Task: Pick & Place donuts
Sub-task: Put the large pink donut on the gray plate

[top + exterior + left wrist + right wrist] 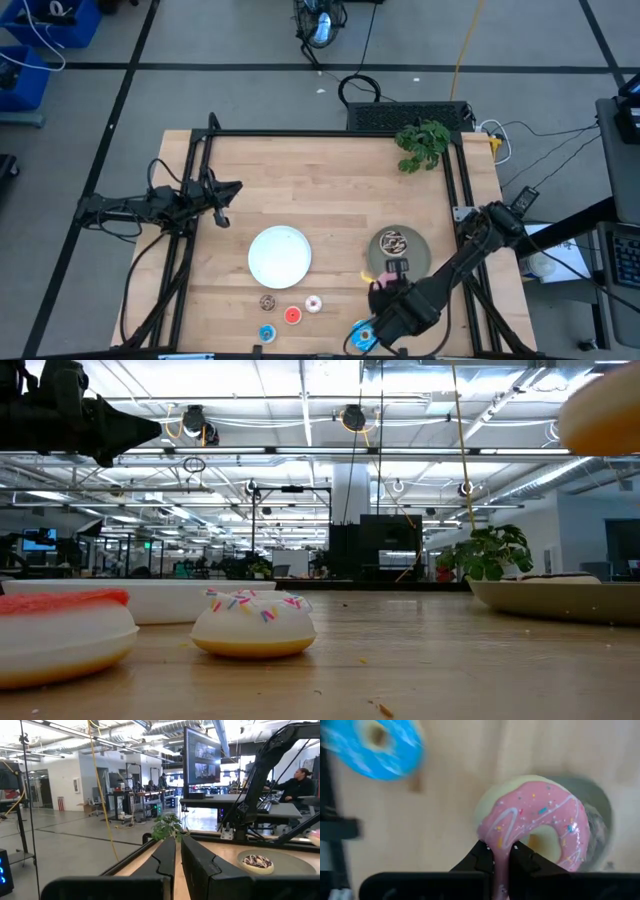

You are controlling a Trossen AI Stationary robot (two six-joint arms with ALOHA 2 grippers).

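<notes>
My right gripper hangs over the table's near right part and is shut on the pink sprinkled donut, which the low view shows high above the wood. The blue large donut lies near the front edge. The chocolate drizzled donut sits flat on the grey plate. Several tiny donuts lie flat near the white plate: brown, red, white-pink and blue. My left gripper waits shut at the table's left side. My right gripper pinches the pink donut's ring between its two fingers, at the side of the ring nearest the wrist, coming from above and pointing down. The donut is lifted clear of the table and hangs tilted below the fingers, icing facing the wrist camera.
A green plant sprig lies at the far right corner. Black frame rails run along the table's left, far and right sides. Bare wood lies across the table's far half, between the two plates and the sprig.
</notes>
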